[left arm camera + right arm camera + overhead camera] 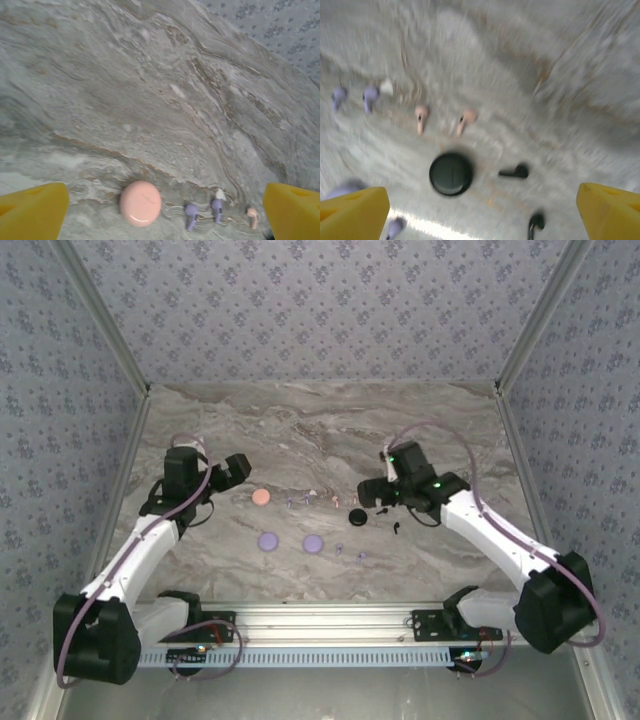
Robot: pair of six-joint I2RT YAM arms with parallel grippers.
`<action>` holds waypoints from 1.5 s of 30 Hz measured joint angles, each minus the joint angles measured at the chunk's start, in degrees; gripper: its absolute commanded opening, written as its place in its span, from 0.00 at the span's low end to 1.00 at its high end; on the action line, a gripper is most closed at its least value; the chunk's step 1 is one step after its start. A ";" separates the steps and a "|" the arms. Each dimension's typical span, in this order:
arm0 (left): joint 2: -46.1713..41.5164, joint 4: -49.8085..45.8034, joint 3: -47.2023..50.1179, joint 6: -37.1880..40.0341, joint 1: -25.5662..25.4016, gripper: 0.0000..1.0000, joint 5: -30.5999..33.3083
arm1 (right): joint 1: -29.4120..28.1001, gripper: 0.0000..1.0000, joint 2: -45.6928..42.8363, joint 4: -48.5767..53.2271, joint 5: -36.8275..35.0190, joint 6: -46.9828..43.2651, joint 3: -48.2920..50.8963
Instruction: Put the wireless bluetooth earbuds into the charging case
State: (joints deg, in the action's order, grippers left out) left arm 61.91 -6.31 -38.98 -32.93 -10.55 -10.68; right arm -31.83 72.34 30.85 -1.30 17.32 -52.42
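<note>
Over the table (400, 430), seen from above, the left gripper (234, 472) hangs spread wide and empty, near the pink case (261, 497) and to its left. The right gripper (372, 492) hovers with jaws likewise apart, holding nothing, above the black case (357, 515) and two black buds (398, 529). Between the cases runs a row of lilac buds (290, 502) and pink buds (335, 502). Nearer the arms lie two lilac discs (267, 540), with two more lilac buds beside them.

From the left wrist, yellow fingers (30, 210) stand at both edges with nothing gripped between them. The pink case lies low in the frame and looks shut, with lilac buds and one pink bud to its right.

From the right wrist, blurred, the fingers stand just as wide. The black case looks closed below the pink pair, both black buds loose to its right.

No bud appears seated in any case, so I judge the task barely begun: opening, picking and inserting all remain.
</note>
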 measured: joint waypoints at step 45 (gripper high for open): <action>2.29 -1.29 -5.18 -0.79 -4.50 0.99 3.23 | -8.98 0.54 29.73 1.01 -4.55 6.27 -9.14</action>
State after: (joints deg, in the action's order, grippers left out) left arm 64.20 -7.60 -44.16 -33.71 -15.05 -7.44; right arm -40.82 102.06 31.86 -5.85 23.59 -61.56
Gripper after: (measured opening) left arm 0.993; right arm 0.564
